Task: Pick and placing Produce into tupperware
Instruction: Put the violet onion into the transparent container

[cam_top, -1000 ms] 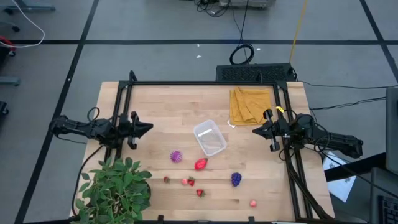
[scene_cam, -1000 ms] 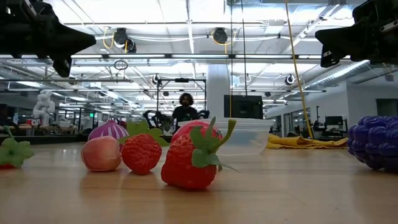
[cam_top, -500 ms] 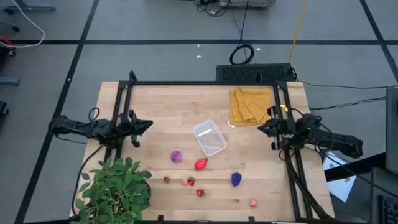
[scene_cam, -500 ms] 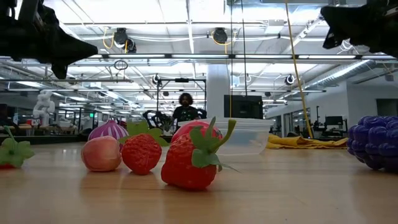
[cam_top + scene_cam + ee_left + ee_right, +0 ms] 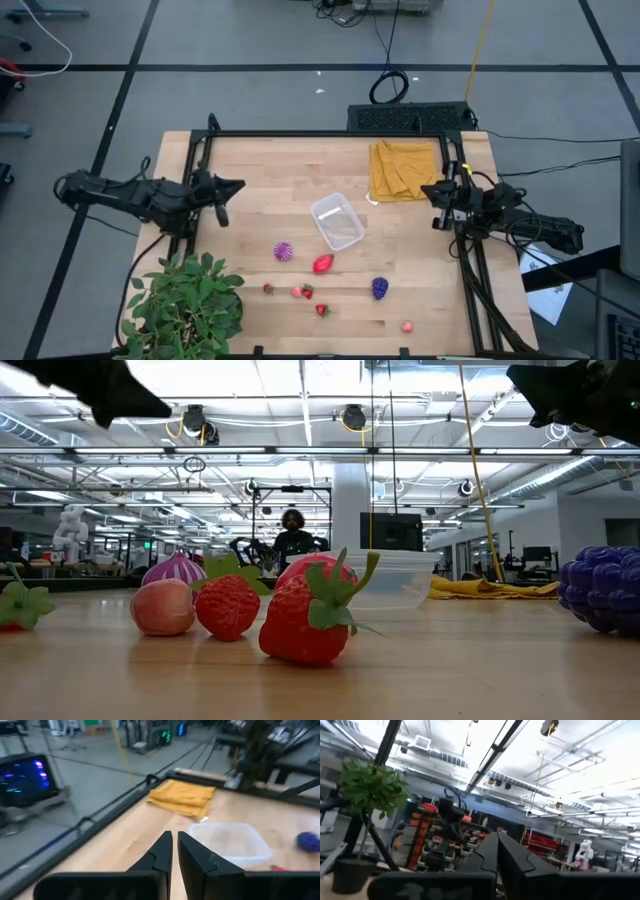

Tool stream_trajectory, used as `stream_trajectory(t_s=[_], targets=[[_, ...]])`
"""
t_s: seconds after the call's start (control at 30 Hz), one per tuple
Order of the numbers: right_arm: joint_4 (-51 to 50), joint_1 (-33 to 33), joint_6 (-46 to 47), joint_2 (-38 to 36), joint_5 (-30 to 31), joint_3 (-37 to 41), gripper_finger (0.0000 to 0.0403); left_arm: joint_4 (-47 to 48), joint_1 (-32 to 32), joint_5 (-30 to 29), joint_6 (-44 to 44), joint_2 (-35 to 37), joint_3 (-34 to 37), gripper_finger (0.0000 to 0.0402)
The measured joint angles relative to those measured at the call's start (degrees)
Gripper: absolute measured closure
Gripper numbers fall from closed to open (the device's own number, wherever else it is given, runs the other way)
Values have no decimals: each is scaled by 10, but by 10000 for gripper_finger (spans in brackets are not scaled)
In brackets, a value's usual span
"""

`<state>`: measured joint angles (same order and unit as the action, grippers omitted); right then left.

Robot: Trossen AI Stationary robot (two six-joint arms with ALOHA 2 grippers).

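The clear tupperware [image 5: 336, 221] [image 5: 230, 842] stands open on its base near the table's middle. Nearer the front edge lie the produce: a spiky magenta fruit [image 5: 286, 251], a red strawberry [image 5: 322, 264] [image 5: 305, 620], purple grapes [image 5: 380, 288] [image 5: 600, 588] and several tiny red and pink pieces [image 5: 303, 292]. My left gripper [image 5: 238, 185] [image 5: 175, 836] hovers shut above the table's left side, pointing at the tupperware. My right gripper [image 5: 425, 192] [image 5: 497, 836] hovers shut over the right side, beside the yellow cloth, tipped upward.
A folded mustard-yellow cloth [image 5: 403, 168] lies at the far right. A leafy potted plant [image 5: 187, 305] fills the near left corner. A black frame [image 5: 330, 134] runs along the far, left and right edges. Bare wood lies between the tupperware and the left gripper.
Both grippers have risen, leaving the low view almost entirely at its top. The left gripper shifted a little toward the far edge as its arm drew back to the left. The right gripper pulled back toward the right and far edges. No produce moved.
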<state>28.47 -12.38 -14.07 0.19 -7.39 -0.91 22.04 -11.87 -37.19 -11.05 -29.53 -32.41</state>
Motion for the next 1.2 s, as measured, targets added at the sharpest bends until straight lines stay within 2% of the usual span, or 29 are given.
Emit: stream_trajectory(t_s=[0.1,0.2,0.33,0.5,0.83,1.0,1.2], targets=[[0,0,-24,0,0,0,403,94,15,6,-50,-87,-65,371],[0,0,-38,0,0,0,403,151,32,34,-109,-162,-96,371],[0,0,-54,0,0,0,403,157,61,52,-125,-223,-117,371],[0,0,-48,0,-1,0,403,119,123,71,-74,-238,-123,371],[0,0,-32,0,-1,-1,403,40,283,318,81,-237,-123,371],[-4,0,-31,0,-2,-1,403,33,337,454,122,-245,-118,371],[-17,0,-31,0,-2,0,403,-19,367,536,127,-272,-58,371]])
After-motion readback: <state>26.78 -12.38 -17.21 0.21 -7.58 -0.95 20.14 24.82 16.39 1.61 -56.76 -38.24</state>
